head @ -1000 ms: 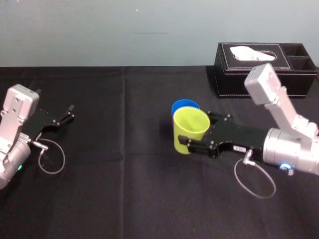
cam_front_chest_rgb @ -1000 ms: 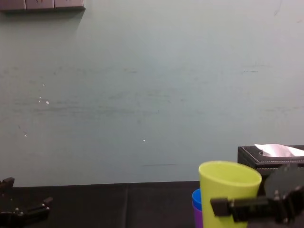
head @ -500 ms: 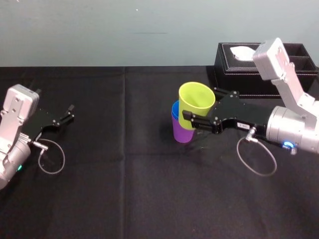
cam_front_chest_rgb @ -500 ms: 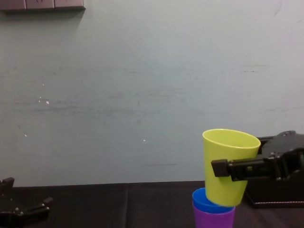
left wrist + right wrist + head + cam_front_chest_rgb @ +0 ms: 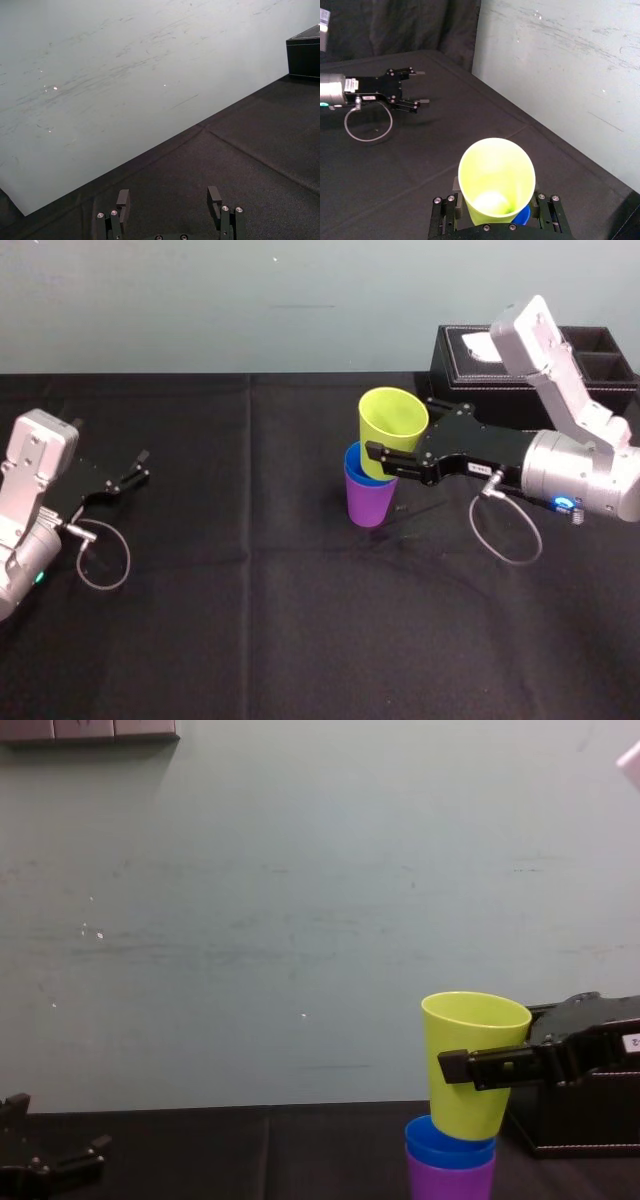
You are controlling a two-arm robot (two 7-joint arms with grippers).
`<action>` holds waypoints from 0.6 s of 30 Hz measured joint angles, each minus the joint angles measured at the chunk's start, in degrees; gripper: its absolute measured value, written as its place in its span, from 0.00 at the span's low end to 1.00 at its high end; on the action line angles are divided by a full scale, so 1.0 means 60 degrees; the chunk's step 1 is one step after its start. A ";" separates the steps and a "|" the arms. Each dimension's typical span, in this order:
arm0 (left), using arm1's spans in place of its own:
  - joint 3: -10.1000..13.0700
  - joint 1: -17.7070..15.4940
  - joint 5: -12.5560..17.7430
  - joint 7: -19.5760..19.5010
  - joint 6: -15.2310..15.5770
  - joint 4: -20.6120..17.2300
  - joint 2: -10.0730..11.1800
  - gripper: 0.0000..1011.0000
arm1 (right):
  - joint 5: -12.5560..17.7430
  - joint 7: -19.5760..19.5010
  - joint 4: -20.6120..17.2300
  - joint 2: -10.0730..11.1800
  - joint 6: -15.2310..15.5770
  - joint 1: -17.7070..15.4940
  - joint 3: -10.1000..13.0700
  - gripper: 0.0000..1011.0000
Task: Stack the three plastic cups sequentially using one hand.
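The purple cup (image 5: 368,502) stands on the black table with the blue cup (image 5: 352,456) nested in it. My right gripper (image 5: 400,440) is shut on the yellow-green cup (image 5: 393,428), one finger on each side of the cup. That cup hangs slightly tilted, its base just at the blue cup's mouth. The chest view shows the yellow-green cup (image 5: 470,1060) dipping into the blue cup's (image 5: 448,1144) rim above the purple cup (image 5: 450,1180). The right wrist view looks down into the yellow-green cup (image 5: 496,175). My left gripper (image 5: 135,468) rests open at the far left.
A black tissue box (image 5: 530,370) stands behind the right arm at the back right. The black cloth (image 5: 250,620) covers the table, with open room between the cups and the left gripper (image 5: 412,87). A pale wall (image 5: 300,920) rises behind.
The right gripper lifted the yellow-green cup and carried it back over the blue and purple stack, then lowered it to the blue cup's mouth. The left arm stayed still.
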 joint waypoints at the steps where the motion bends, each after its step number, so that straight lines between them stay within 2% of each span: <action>1: 0.0000 0.0001 0.0000 0.0000 0.0001 0.0000 0.0000 1.00 | -0.0019 0.0009 0.0049 -0.0020 0.0004 0.0043 -0.0025 0.73; 7: 0.0000 0.0001 0.0001 0.0000 0.0000 0.0000 0.0000 1.00 | -0.0192 0.0143 0.0530 -0.0223 0.0058 0.0417 -0.0241 0.73; 18: 0.0000 0.0001 0.0001 0.0000 0.0000 0.0000 0.0000 1.00 | -0.0265 0.0324 0.1067 -0.0459 0.0060 0.0797 -0.0381 0.73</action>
